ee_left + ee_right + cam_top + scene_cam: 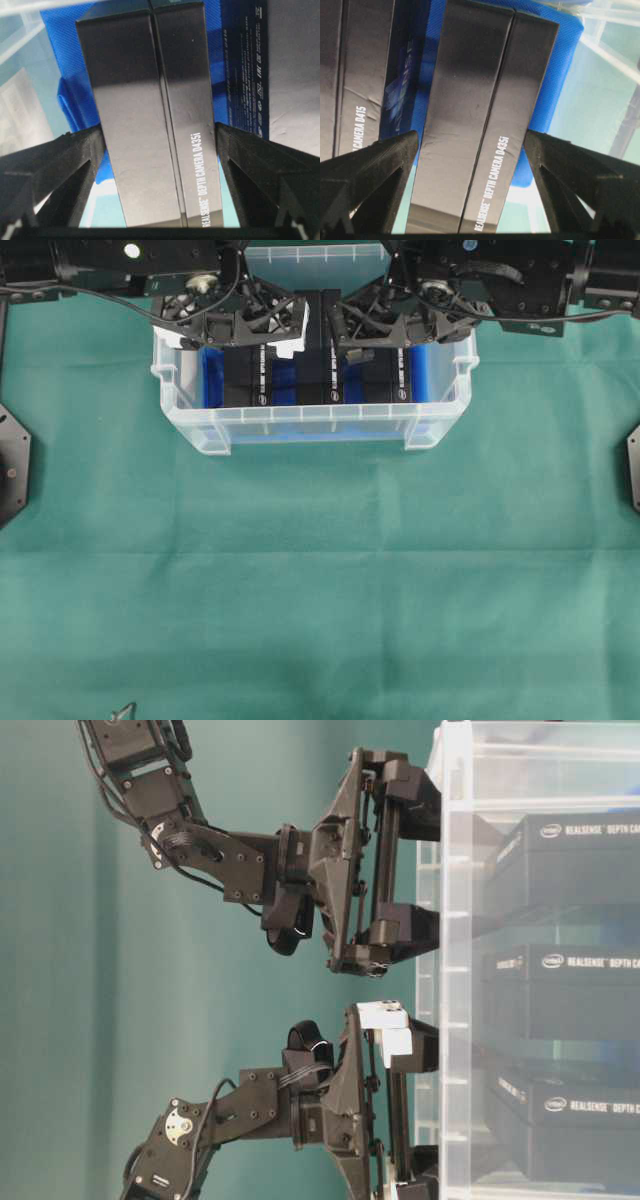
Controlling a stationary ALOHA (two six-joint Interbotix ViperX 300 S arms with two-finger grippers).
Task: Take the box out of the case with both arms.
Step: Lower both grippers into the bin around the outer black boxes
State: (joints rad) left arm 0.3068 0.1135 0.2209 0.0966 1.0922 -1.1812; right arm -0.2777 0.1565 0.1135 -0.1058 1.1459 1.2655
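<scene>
Three black rectangular cardboard camera boxes stand on edge in the clear plastic rimmed case (310,425), on its blue liner sheet (212,375), at the far end of the green cloth surface (320,580). Left hand (250,335), with the white plate, straddles the left box (145,125): fingers (75,160) spread apart on both sides, right up against it, contact unclear. Right hand (385,335) straddles the right box (480,125) likewise. Middle box (318,360) sits between both hands.
</scene>
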